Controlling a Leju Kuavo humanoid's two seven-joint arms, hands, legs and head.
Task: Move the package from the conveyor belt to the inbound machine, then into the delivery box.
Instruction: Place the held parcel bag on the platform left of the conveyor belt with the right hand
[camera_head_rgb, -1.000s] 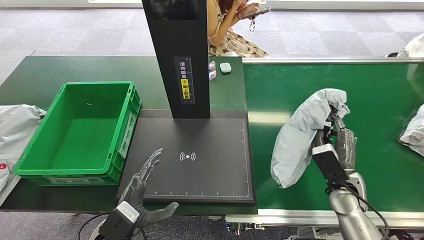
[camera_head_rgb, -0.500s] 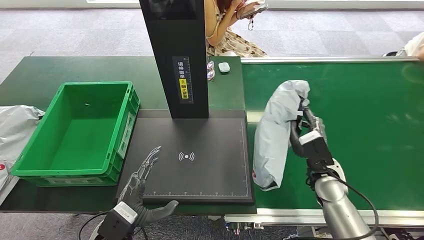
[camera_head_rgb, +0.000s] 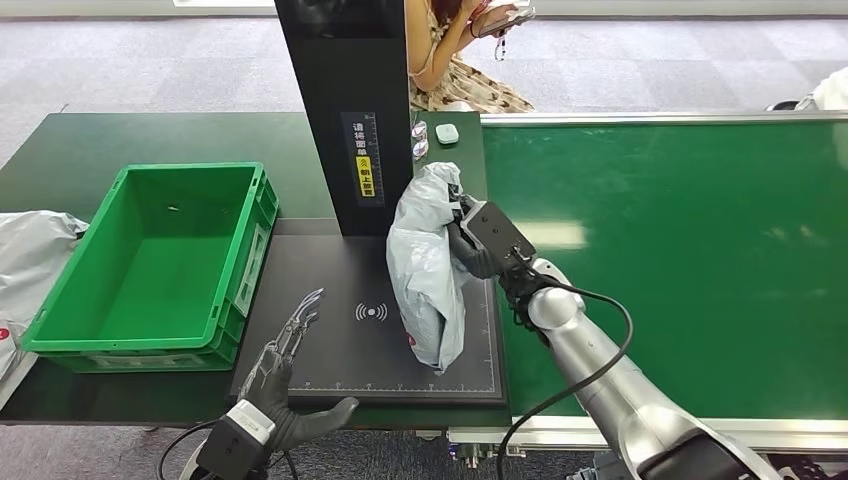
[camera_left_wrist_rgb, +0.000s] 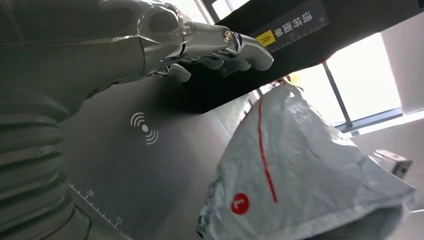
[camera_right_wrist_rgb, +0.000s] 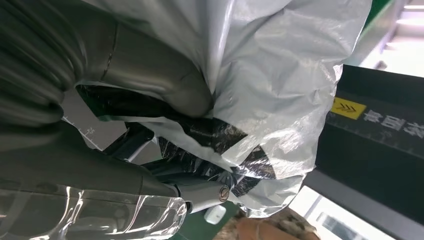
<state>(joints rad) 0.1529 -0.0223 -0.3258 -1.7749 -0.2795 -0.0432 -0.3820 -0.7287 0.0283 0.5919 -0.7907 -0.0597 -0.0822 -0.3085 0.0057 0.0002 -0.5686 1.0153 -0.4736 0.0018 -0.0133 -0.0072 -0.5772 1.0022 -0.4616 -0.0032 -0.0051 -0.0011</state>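
Package (camera_head_rgb: 425, 262): grey poly bag, pinched at upper part by right hand (camera_head_rgb: 470, 245), hanging over inbound machine (camera_head_rgb: 330, 355) pad, likely for scan. Left hand (camera_head_rgb: 283, 358): spread, empty, near pad edge.

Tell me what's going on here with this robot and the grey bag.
The robot's right hand grips a grey plastic package near its top and holds it upright over the black scanner pad, right beside the black post. Its lower end is at or just above the pad; contact is hard to tell. The left hand rests open at the pad's near edge, holding nothing. The green crate to the left is empty apart from a small speck, and the green belt has nothing on it.
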